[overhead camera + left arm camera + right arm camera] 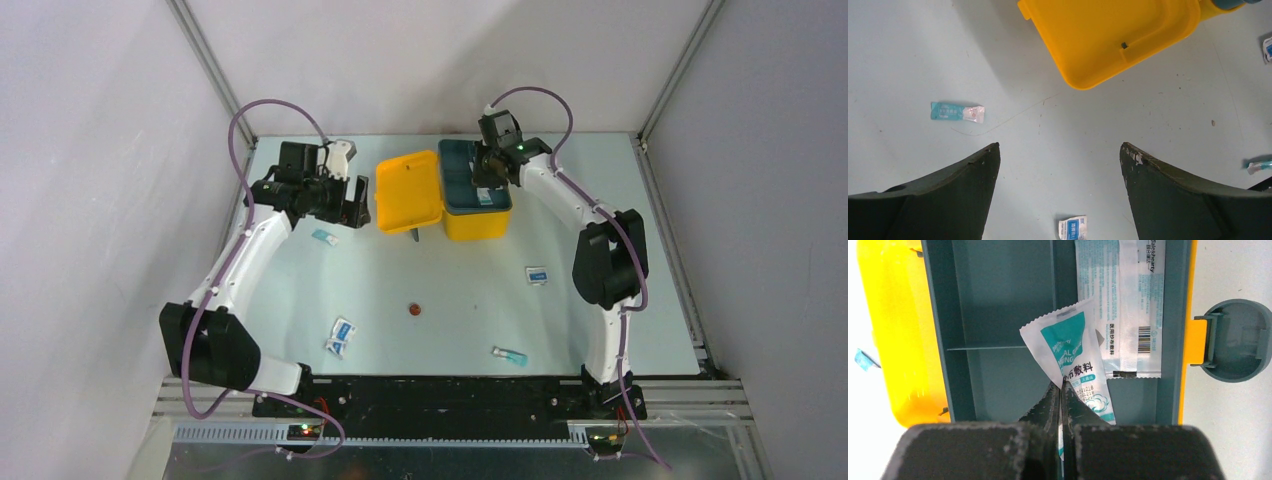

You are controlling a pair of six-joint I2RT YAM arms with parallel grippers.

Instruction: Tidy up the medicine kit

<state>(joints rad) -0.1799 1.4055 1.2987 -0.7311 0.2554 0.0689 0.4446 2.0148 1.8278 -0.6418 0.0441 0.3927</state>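
Kit (476,224): yellow box, stood at the far centre of the desk (450,300), lid (408,190) open to its left, teal tray (998,300) inside. Right end effector (1062,387): pinched a white-and-teal sachet (1070,347) over the tray, beside a long packet (1128,305). Left end effector (1059,145): spread, hung above the desk near the lid. Loose sachets (341,337) lay scattered on the desk.

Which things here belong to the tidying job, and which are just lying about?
Job: medicine kit, sachet pinched by the right claw, long packet in the tray, loose table sachets.
Lying about: small brown blob, seemingly.
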